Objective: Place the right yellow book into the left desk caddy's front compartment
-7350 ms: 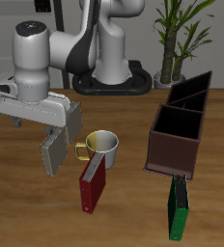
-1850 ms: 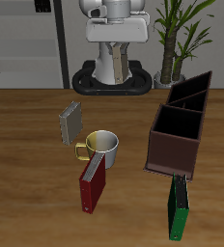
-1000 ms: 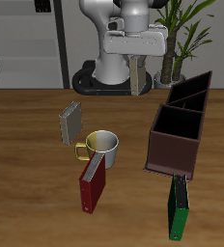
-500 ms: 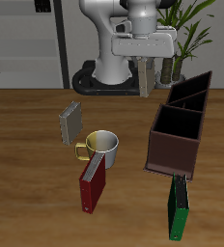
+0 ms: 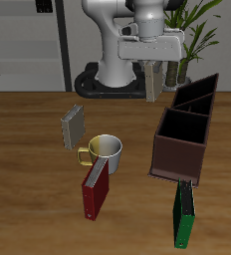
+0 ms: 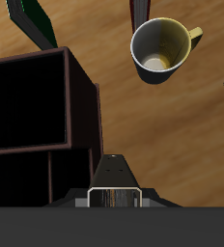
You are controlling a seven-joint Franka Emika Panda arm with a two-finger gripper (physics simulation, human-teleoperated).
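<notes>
A thin grey-tan yellow book (image 5: 152, 82) hangs upright in the air with my gripper (image 5: 153, 64) shut on its top edge. It is over the table near its back edge, above and short of the left desk caddy (image 5: 179, 152). That caddy is a long dark box with dividers and a reddish-brown end face. The wrist view shows the held book (image 6: 115, 178) edge-on between my gripper (image 6: 116, 198), just beside the caddy's wall (image 6: 83, 101) and its open compartments.
A second grey-tan book (image 5: 73, 127) stands on the table beside a white and yellow mug (image 5: 105, 150). A dark red book (image 5: 95, 189) leans near the mug. A green book (image 5: 185, 213) stands before the caddy's end face. A potted plant (image 5: 187, 30) rises behind the caddy.
My gripper has carried the held book sideways toward the caddy, from in front of the robot base to beside the plant. Everything on the table has stayed put.
</notes>
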